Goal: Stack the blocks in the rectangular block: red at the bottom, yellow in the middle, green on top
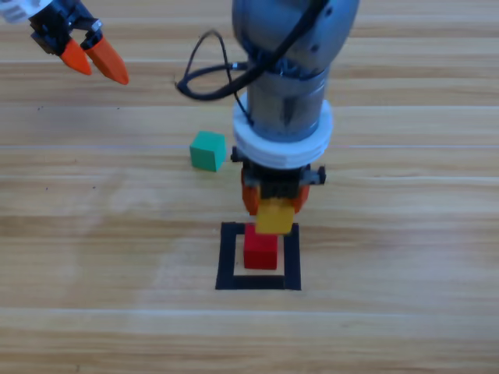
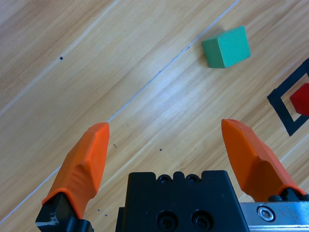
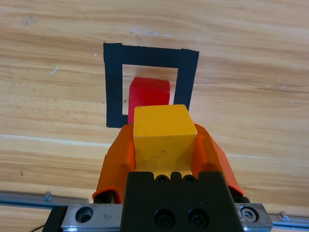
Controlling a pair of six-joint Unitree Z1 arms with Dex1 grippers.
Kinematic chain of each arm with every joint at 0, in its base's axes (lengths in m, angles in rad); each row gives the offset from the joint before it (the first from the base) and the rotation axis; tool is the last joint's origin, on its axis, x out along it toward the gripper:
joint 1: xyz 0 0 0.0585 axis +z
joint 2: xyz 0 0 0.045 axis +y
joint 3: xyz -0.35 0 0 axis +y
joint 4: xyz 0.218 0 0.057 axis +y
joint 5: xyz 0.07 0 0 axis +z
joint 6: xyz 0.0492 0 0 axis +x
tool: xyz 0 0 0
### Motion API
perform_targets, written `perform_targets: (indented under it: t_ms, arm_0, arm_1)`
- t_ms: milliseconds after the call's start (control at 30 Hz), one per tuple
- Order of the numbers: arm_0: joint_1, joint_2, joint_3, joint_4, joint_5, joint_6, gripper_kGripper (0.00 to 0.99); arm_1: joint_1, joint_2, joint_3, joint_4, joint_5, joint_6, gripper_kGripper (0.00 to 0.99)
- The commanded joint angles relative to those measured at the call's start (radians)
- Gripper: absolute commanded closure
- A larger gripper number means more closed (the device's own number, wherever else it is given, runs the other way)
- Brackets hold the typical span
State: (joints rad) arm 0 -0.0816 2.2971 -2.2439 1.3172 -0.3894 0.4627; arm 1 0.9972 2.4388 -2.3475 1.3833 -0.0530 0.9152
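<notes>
We hold the yellow cube (image 3: 164,133) pinched in our right gripper (image 1: 274,204) above the red cube (image 1: 260,251), which sits inside the black tape square (image 1: 229,261), ready for stacking. Our left gripper (image 2: 169,145) waits spread; the green cube (image 1: 207,150) lies outside.

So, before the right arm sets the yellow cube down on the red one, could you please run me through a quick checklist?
1. Right gripper shut on the yellow cube: ok.
2. Red cube inside the black tape outline: ok.
3. Top of the red cube free: ok.
4. Yellow cube lined up over the red one: ok.
5. Green cube out of the path, up and left of the outline: ok.
6. Left gripper open and out of the way at the top left corner: ok.
</notes>
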Motion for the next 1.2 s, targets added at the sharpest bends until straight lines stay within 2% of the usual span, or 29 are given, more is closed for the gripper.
perform_targets:
  t_ms: [33, 400, 1200]
  arm_0:
    - [-0.029, 0.065, -0.014, 0.01, 0.052, -0.038, 0.0]
    - [-0.058, 0.078, -0.02, 0.01, 0.093, -0.076, 0.0]
    - [-0.089, 0.094, -0.023, 0.01, 0.093, -0.093, 0.0]
  arm_1:
    - [0.023, 0.098, -0.026, 0.017, 0.03, -0.006, 0.99]
    - [0.023, 0.114, -0.049, 0.02, 0.033, -0.006, 0.99]
    - [0.023, 0.157, -0.053, 0.023, 0.038, -0.006, 0.99]
